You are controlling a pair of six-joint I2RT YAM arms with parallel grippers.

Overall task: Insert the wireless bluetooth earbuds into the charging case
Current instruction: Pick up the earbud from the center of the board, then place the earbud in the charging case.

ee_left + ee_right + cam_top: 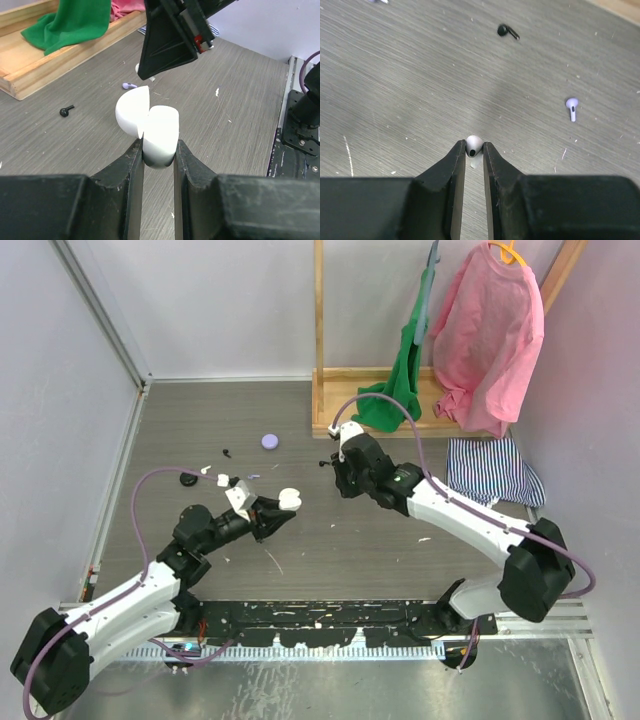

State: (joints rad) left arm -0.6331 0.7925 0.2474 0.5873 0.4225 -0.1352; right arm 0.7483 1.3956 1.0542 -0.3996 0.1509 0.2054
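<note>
The tabletop (330,540) lies bare to the near and right sides of the open white case (147,122). A wooden rack (332,390) bounds it far beyond the case. The left hand (159,145) is clamped on the case's lower half. The right hand (474,147), just beyond the case, is closed, pinching a white earbud (473,143). A black earbud (507,31) and a lilac earbud (572,106) lie loose beyond the case.

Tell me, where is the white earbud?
Seen from the right wrist, the white earbud is pinched in the right end effector, left of a lilac earbud.
</note>
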